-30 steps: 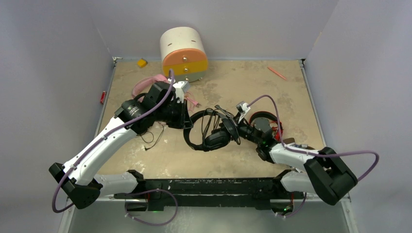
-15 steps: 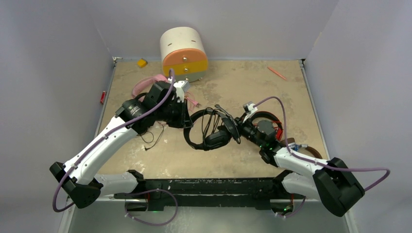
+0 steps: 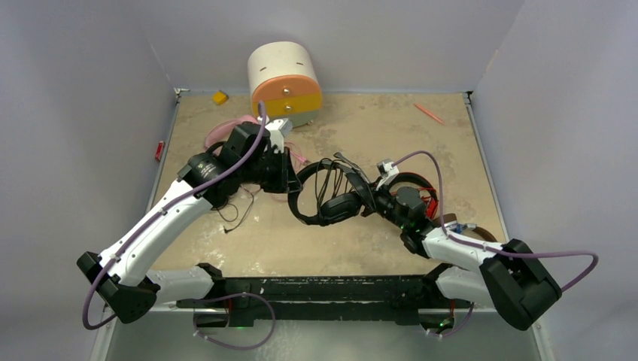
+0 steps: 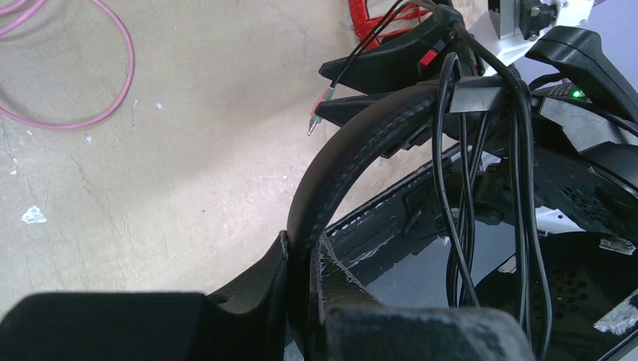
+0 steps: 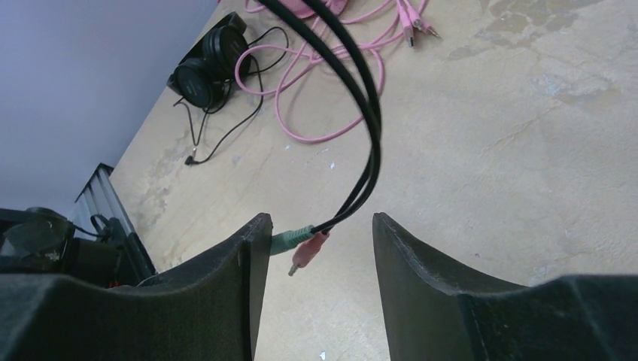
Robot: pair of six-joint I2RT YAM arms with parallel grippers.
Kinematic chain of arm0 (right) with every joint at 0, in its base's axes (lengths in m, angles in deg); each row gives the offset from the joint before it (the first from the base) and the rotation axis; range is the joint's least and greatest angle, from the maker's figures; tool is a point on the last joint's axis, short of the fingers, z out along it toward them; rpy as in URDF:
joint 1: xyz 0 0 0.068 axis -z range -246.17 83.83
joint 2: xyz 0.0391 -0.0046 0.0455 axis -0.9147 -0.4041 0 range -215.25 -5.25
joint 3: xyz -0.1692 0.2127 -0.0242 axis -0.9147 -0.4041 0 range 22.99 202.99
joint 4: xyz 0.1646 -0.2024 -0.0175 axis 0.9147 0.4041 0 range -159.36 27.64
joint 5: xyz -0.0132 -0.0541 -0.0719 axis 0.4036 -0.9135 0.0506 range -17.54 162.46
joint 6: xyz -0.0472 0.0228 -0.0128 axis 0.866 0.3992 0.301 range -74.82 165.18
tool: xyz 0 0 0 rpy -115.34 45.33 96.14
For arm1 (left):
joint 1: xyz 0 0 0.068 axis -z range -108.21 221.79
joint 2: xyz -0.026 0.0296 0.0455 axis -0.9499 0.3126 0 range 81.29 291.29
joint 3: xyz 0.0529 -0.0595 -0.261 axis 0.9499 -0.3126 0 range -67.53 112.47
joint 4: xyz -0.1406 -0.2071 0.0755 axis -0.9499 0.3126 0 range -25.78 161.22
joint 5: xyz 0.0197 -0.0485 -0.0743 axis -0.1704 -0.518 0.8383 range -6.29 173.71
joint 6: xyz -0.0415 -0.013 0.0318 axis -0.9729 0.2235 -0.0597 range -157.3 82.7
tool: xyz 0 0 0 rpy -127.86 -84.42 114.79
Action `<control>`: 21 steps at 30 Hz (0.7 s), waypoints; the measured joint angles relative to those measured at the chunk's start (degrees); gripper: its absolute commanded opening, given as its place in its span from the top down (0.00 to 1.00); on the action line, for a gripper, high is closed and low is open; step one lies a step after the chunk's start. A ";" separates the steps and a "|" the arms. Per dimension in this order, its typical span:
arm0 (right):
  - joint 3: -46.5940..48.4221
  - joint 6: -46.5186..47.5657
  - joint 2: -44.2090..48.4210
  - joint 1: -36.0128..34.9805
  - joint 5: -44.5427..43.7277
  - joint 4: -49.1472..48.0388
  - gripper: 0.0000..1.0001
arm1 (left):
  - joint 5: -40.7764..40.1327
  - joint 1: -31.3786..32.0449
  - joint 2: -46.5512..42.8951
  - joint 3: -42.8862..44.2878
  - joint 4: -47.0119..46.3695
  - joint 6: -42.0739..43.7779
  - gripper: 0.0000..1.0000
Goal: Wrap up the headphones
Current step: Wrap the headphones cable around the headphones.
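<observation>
Black headphones (image 3: 329,199) held, cable dangling!
The left gripper (image 4: 305,256) clamps the stiff headband (image 4: 353,143); the right gripper (image 5: 320,233) gapes around the limp thin cable (image 5: 369,113), likely best pinched above its plugs (image 5: 301,248).

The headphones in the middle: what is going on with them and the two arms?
The left gripper is shut on the headband of the black headphones, holding them at the middle of the table. Their cable is looped several times over the headband. The right gripper is open, with the cable's green and pink plugs between its fingers, not pinched. A pink cable and a second black pair lie on the table.
</observation>
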 measured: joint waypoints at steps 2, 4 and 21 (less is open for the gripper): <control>0.00 -0.81 -0.42 0.00 -0.79 -0.22 0.48 | 0.22 -0.13 0.00 -0.02 -0.39 -0.09 1.00; 0.00 -1.88 -0.66 0.00 -1.86 -0.42 0.50 | 0.35 -0.31 0.00 -0.02 -0.63 -0.15 1.00; 2.19 -6.93 -3.41 0.00 -7.08 -1.84 0.63 | 1.60 -0.63 0.74 -0.83 -3.30 -0.63 1.00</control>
